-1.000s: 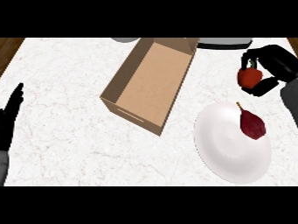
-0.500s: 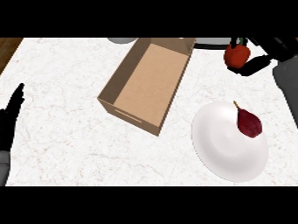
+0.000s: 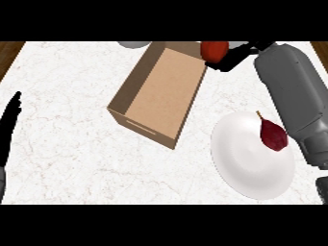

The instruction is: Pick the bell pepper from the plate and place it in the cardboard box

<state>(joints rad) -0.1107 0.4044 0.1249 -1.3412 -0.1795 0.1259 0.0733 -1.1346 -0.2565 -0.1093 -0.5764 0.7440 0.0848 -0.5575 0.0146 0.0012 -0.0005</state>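
White marble counter (image 3: 74,96) spreads under your arms, and the open cardboard box (image 3: 163,91) lies on it at a slant just left of your right hand (image 3: 241,54), its mouth up, so you can let go from above. Nearer you than that hand, the white plate (image 3: 248,158) holds only a dark red pear, since the pepper is off it. Your right hand's fingers curl round the red bell pepper (image 3: 215,50), held above the box's far right corner, while your left hand (image 3: 3,129) rests open at the left edge, fingers up.
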